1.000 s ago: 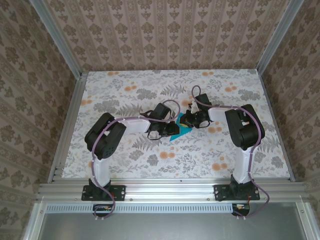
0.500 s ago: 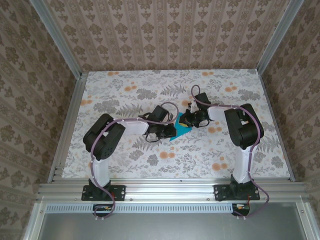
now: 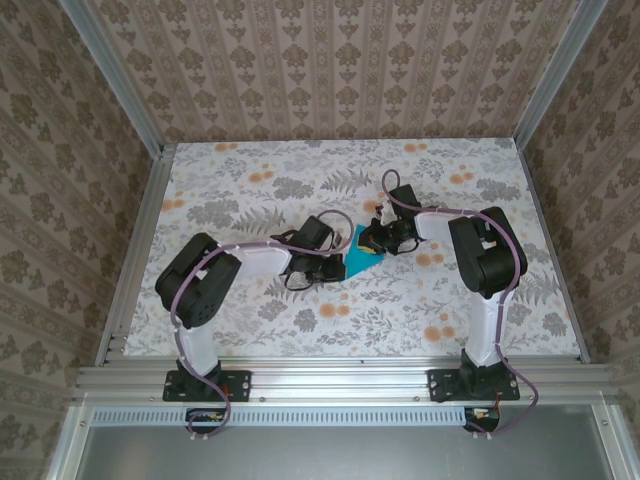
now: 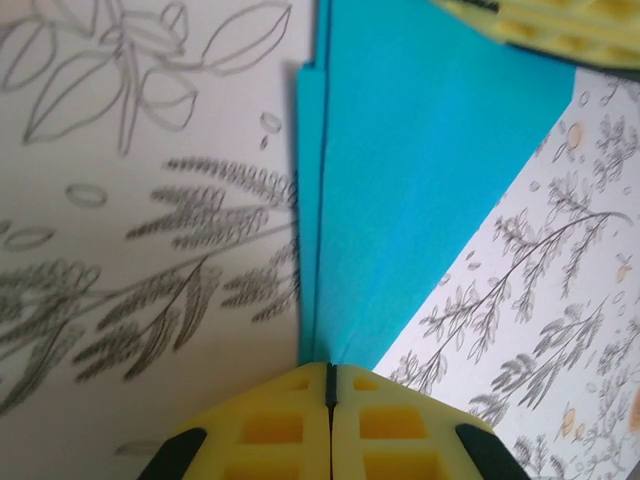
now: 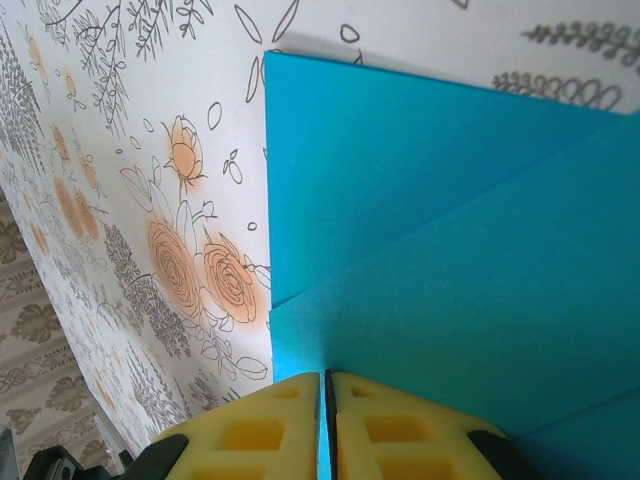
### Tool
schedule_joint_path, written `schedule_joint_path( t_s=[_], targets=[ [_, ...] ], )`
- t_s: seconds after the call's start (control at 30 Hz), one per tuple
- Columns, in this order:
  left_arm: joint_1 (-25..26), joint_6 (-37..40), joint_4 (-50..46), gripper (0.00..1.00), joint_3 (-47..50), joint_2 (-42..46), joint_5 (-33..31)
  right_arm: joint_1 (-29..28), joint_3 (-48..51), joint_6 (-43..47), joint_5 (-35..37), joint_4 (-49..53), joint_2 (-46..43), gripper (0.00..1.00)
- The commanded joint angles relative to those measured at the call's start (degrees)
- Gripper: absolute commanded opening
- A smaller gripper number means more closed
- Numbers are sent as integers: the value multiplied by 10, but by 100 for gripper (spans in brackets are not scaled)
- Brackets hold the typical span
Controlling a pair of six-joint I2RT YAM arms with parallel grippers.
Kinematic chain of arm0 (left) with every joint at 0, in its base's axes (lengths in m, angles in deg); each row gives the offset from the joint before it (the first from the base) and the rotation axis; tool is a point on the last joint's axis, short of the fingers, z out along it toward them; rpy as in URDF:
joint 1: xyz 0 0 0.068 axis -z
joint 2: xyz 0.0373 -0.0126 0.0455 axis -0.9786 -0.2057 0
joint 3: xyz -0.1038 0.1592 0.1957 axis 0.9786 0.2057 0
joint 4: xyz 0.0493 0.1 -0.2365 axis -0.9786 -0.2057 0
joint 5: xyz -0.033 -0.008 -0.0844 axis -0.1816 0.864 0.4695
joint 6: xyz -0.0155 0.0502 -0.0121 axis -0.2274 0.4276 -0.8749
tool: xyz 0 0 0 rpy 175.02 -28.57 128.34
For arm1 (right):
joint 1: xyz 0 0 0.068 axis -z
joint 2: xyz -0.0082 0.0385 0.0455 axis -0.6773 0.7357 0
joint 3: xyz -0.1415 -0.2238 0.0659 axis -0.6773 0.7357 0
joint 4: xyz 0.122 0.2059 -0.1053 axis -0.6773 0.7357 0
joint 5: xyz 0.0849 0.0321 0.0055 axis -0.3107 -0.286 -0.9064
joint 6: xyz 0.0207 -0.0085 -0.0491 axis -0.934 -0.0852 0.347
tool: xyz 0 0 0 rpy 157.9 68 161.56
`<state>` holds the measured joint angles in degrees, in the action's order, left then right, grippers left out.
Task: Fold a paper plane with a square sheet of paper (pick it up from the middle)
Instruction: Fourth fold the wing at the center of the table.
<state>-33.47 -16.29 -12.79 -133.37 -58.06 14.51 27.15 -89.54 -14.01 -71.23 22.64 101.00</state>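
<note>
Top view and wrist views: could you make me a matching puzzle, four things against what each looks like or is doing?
Things:
1. paper sheet
2. left end effector
3. right end effector
4. tabletop

Descriptions:
A. floral print
B. closed on the sheet's broad part
C. teal, creased
D. closed at the sheet's narrow tip

Pairs: 1-C, 2-D, 3-B, 4-A

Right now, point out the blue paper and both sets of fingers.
blue paper (image 4: 400, 150), left wrist view, flat face.
left fingers (image 4: 290, 385), left wrist view, yellow pad.
right fingers (image 5: 280, 395), right wrist view, yellow pad.
</note>
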Motion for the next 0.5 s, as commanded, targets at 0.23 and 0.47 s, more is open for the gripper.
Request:
schedule_joint_path(
  t_s=[0.23, 0.47],
  targets=[
    [15, -10, -48, 12, -16, 56, -5, 4, 10, 9, 69, 44, 41, 14],
    [27, -14, -51, 12, -54, 8, -11, 4, 10, 10, 68, 45, 42, 14]
  ],
)
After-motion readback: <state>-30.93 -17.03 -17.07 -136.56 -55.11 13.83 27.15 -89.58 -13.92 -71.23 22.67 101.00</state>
